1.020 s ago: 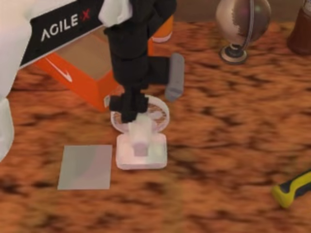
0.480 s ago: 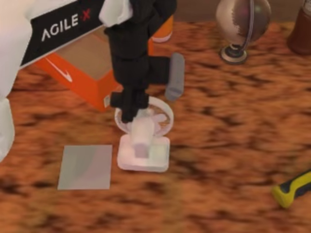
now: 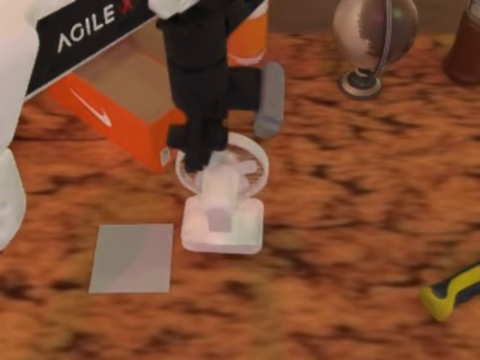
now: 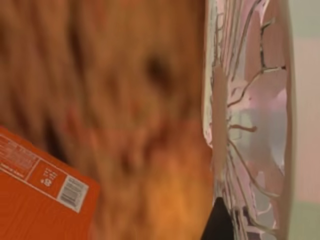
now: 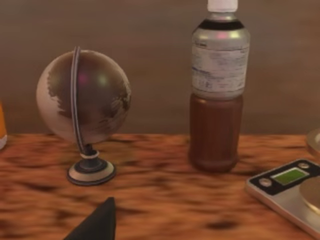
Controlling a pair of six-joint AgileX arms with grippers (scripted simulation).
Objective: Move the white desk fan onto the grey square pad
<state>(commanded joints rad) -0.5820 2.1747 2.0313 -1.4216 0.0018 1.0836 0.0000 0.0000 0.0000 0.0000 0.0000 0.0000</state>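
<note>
1. Setting: rendered simulation, tabletop test bench; counter [image 3: 352, 225] has a mottled orange-brown surface.
2. Evidence: unrelated household props, namely globe [image 5: 84, 100], bottle [image 5: 218, 85], digital scale [image 5: 287, 192] (partly cropped), orange shoebox [image 3: 124, 105].
3. Backdrop: plain brown wall.

One white desk fan [image 3: 222, 202], one grey square pad [image 3: 132, 257], one orange shoebox [image 3: 120, 94], one globe [image 3: 373, 37], one bottle [image 5: 218, 85], one scale [image 5: 290, 192], one yellow-handled tool [image 3: 451, 291]

"AGILE" stands in white on the left arm [image 3: 82, 37]; a white swoosh marks the orange shoebox [image 3: 112, 112].
</note>
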